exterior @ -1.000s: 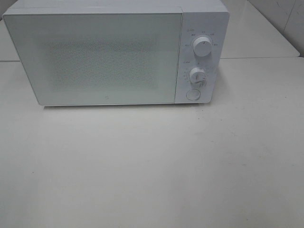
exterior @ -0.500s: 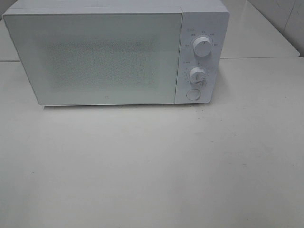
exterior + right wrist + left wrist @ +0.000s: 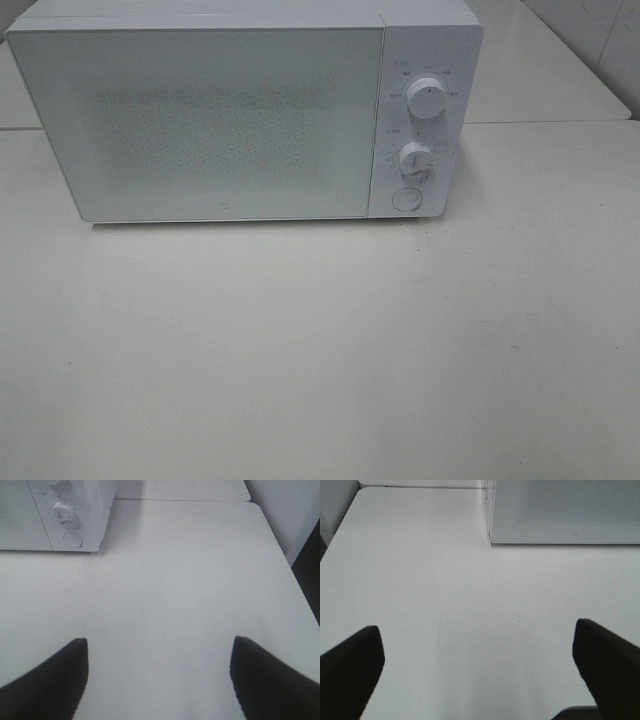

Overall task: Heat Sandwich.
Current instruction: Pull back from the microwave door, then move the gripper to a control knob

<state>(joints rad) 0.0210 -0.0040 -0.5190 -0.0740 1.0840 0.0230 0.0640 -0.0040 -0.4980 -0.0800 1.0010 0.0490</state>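
White bench carrying a white microwave, its door shut. Left claw and right claw both hang spread wide and empty over bare bench, with the oven ahead of each. The sandwich appears in no view; whether it lies behind the frosted door cannot be told. Probable step: pressing the round button, ahead of the right claw and off toward the left claw's side. Meet it squarely with one fingertip, clear of the knob beside it.
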